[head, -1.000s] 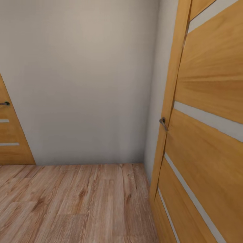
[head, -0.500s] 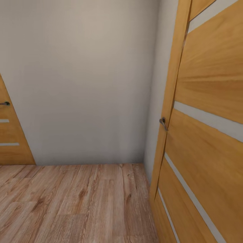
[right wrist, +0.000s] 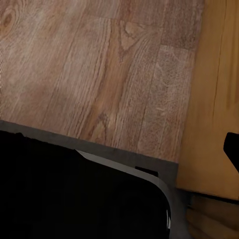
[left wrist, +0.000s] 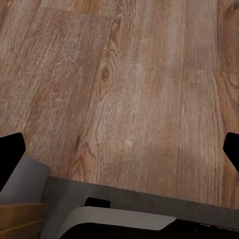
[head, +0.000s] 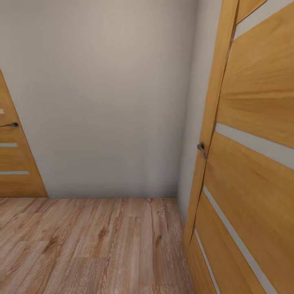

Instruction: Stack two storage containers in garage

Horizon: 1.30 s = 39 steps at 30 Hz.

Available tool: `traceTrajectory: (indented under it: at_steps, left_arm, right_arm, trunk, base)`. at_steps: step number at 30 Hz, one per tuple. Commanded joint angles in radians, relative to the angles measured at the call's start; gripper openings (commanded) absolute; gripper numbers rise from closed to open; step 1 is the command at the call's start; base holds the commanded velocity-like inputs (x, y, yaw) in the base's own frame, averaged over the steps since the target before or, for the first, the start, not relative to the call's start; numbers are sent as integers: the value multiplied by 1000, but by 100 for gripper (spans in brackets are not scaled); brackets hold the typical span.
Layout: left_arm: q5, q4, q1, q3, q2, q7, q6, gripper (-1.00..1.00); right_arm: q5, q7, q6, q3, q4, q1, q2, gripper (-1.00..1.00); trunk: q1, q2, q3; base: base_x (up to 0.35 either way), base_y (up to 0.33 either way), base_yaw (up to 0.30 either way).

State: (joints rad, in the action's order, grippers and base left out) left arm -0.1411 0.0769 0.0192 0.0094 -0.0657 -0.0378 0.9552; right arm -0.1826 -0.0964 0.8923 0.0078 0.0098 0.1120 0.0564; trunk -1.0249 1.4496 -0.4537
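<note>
I'm facing a beige wall (head: pixel 102 94) in a corner with light wood plank floor (head: pixel 94 245); an orange wooden door (head: pixel 253 163) with pale stripes stands close at my right, its dark handle (head: pixel 201 149) near its edge; a second matching door (head: pixel 14 163) sits at the far left edge of the wall, handle (head: pixel 10 125) visible; left hand (left wrist: pixel 119 149) points down at the planks, black fingertips (left wrist: pixel 11 152) far apart at both sides, holding nothing; right hand: one dark fingertip (right wrist: pixel 232 148) visible over the door's base, so I can't tell how open it is; can't see the containers from here.
</note>
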Motion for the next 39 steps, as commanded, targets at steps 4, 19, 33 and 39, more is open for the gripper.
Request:
traceTrajectory:
  at_steps: [4, 19, 33, 39]
  left_arm:
    - [1, 1, 0, 0, 0, -4, 4, 100]
    - [-1, 0, 0, 1, 0, -8, -29, 100]
    - [-2, 0, 0, 1, -1, -10, -27, 100]
    - [-3, 0, 0, 1, 0, -10, -26, 100]
  right_arm:
    - [3, -5, 4, 0, 1, 0, 0, 100]
    - [3, -5, 4, 1, 1, 0, 0, 100]
    - [3, -6, 2, 0, 1, 0, 0, 100]
    - [3, -5, 3, 1, 1, 0, 0, 100]
  trunk:
    - [0, 0, -1]
    - [0, 0, -1]
    - [0, 0, -1]
    - [0, 0, -1]
  base:
    - [0, 0, 17]
    - [111, 0, 1]
    - [3, 47, 0]
    - [0, 14, 0]
